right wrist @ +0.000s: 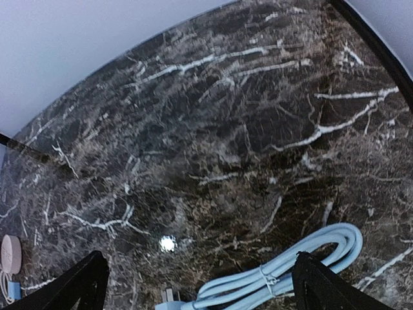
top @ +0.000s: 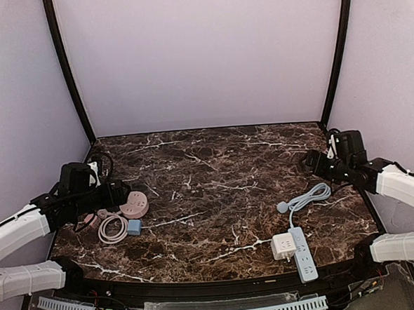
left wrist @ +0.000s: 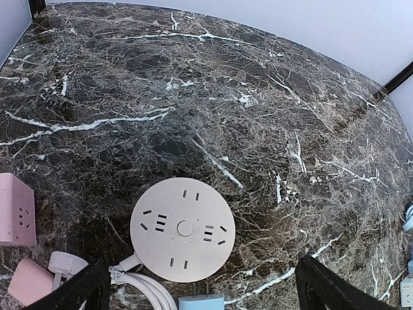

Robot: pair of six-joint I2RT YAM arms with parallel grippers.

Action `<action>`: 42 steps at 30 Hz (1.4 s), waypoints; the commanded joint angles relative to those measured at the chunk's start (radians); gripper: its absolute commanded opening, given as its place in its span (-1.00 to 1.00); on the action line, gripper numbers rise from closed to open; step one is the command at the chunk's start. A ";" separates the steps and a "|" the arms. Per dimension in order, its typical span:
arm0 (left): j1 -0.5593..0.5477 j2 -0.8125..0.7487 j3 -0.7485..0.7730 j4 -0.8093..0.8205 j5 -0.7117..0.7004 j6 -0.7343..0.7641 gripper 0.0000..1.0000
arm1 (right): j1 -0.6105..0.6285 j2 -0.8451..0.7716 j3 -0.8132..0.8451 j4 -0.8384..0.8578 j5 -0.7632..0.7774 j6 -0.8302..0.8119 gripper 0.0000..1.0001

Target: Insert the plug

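Note:
A round pink socket hub (top: 133, 204) lies at the table's left, with a light blue plug (top: 133, 227) just in front of it. In the left wrist view the hub (left wrist: 182, 229) lies flat, several slots facing up, and the blue plug (left wrist: 201, 302) points its two prongs at the hub's near rim. My left gripper (left wrist: 203, 266) is open and empty, hovering over the hub. My right gripper (right wrist: 200, 259) is open and empty above a bundled light blue cable (right wrist: 290, 271), whose plug (right wrist: 169, 298) lies at the bottom edge.
A pink cube socket (left wrist: 16, 210) and a coiled white cable (top: 113, 227) lie left of the hub. A blue power strip (top: 303, 253) with a white cube adapter (top: 283, 246) lies near the front right edge. The blue cable (top: 304, 198) runs behind them.

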 commanded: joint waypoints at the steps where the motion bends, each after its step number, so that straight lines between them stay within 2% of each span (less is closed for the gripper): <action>1: -0.012 0.008 0.030 -0.041 -0.002 0.000 0.99 | 0.045 0.082 0.021 -0.130 0.059 0.062 0.97; 6: -0.015 0.006 0.032 -0.044 -0.006 0.000 0.99 | 0.116 0.117 -0.005 -0.165 0.090 0.164 0.97; 9: -0.015 0.009 0.030 -0.044 -0.011 0.000 0.99 | 0.134 0.146 0.035 -0.238 0.090 0.243 0.97; 16: -0.016 0.011 0.028 -0.044 -0.015 0.000 0.99 | 0.155 0.205 0.088 -0.275 0.095 0.370 0.97; 35: -0.015 0.026 0.025 -0.031 -0.009 -0.015 0.99 | 0.160 0.322 0.045 -0.165 0.099 0.371 0.97; 42: -0.016 0.053 0.023 -0.014 0.000 -0.017 0.99 | 0.160 0.384 0.033 -0.091 0.062 0.360 0.66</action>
